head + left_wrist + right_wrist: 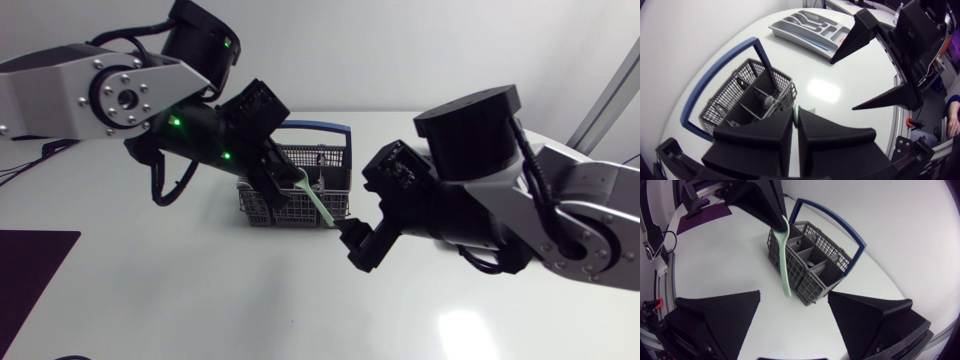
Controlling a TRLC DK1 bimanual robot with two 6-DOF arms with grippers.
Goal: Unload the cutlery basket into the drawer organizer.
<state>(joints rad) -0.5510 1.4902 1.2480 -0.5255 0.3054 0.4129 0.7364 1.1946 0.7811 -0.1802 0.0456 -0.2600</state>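
White table (150, 300); green utensil (784, 265), one end hidden in left pincer (795, 116)

Matte black left claw (795, 112), with a pale mint-green utensil (784, 255) between its fingers. Just beside it, the cutlery basket (820, 255) is dark grey lattice mesh with a bright blue handle (832, 221). Well ahead of this claw, a light grey drawer organizer (795, 37) lies on the glossy white surface (200, 290). The right claw (794, 294) is matte black too. A dark purple mat (30, 270) lies behind the left claw.
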